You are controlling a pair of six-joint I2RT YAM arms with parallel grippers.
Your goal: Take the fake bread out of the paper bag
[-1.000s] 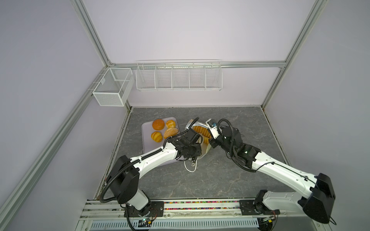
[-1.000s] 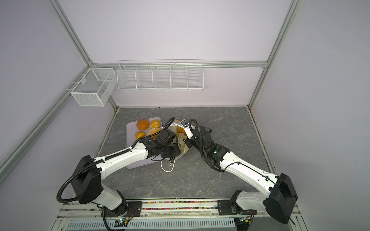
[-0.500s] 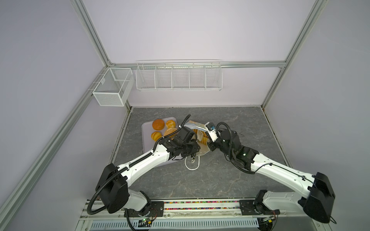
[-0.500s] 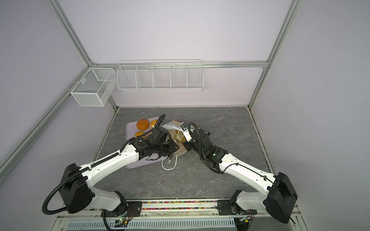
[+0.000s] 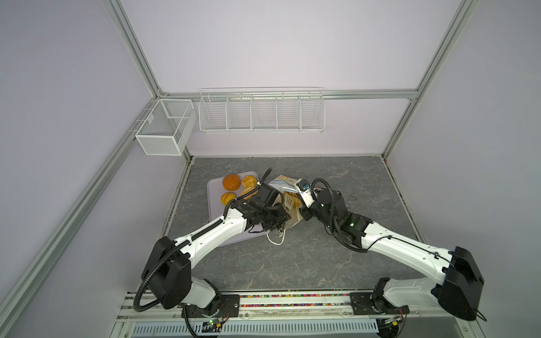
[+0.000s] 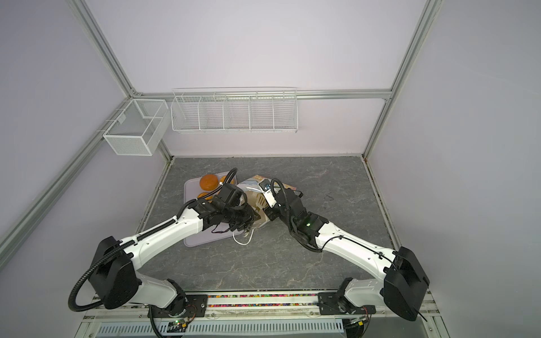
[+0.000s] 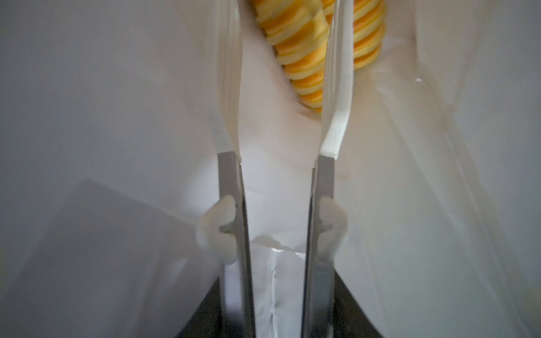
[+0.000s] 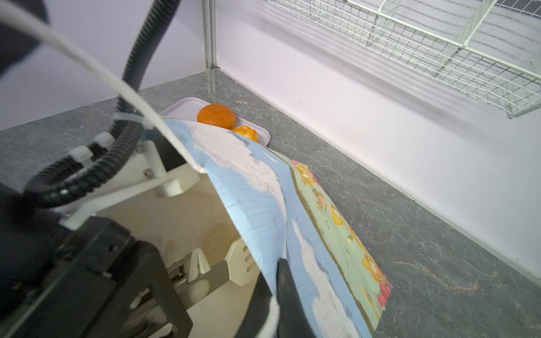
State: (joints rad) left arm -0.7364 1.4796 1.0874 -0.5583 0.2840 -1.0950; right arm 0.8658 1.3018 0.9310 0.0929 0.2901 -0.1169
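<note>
The paper bag (image 5: 282, 180) (image 6: 251, 184) lies on its side beside the tray, its sky print up in the right wrist view (image 8: 263, 199). My right gripper (image 5: 303, 210) (image 8: 281, 281) is shut on the bag's upper edge and holds the mouth open. My left gripper (image 5: 289, 202) (image 7: 281, 17) reaches into the white inside of the bag, open, its long white fingers (image 7: 228, 87) apart. A ridged fake bread loaf (image 7: 298, 58) lies deep in the bag at the tips, one finger crossing in front of it. More fake bread (image 5: 231, 182) (image 8: 216, 115) rests on the tray.
The pale tray (image 5: 215, 216) (image 6: 193, 234) sits left of the bag under my left arm. A white cord handle (image 5: 276, 238) loops onto the grey table. A wire rack (image 5: 261, 109) and a mesh box (image 5: 164, 128) hang on the walls.
The left gripper's fingers have spread wider inside the bag and its arm has swung a little. The right gripper has kept its hold on the bag's edge.
</note>
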